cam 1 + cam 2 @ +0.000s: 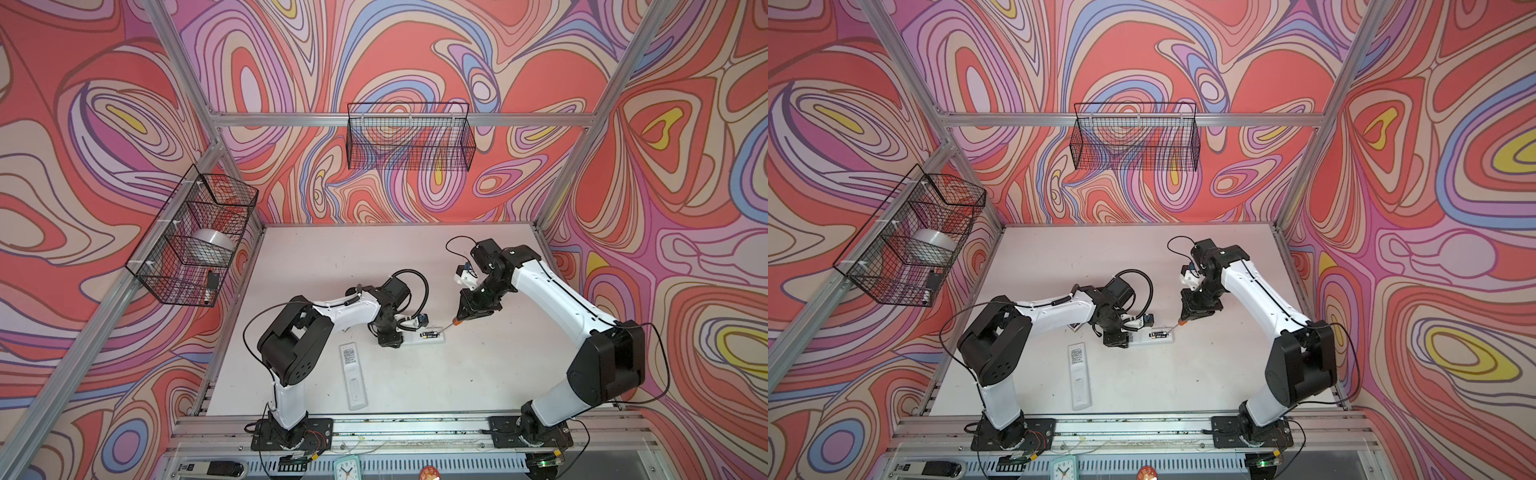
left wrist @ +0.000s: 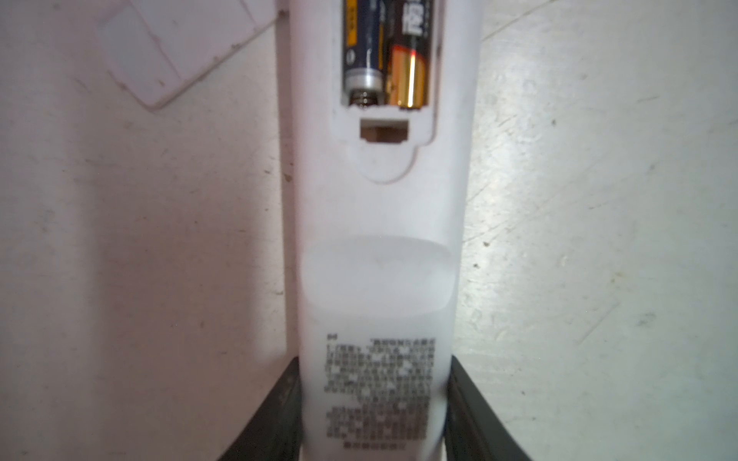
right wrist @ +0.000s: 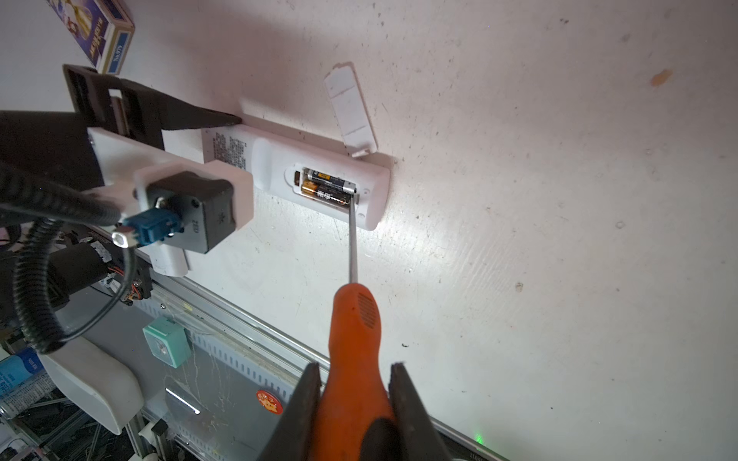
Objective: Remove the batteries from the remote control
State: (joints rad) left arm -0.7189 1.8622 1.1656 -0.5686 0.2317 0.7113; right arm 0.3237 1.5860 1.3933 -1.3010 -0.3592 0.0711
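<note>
We clamp the left fingers point(image 2: 469, 411) on the printed end of the remote control point(image 2: 379, 239), one against each long side, so that it lies pinned back-up on the worktop point(image 2: 599, 199) and cannot slide under prying. The right fingers point(image 3: 303, 411) are closed on the orange handle of the screwdriver point(image 3: 353, 319), angled so its blade tip reaches the end of the open compartment away from the clamp, where it meets the batteries point(image 3: 327, 187). The two of them sit side by side in their bay; we judge neither is out yet. The loose cover point(image 3: 351, 111) lies just beside the remote, clear of the tool.
</note>
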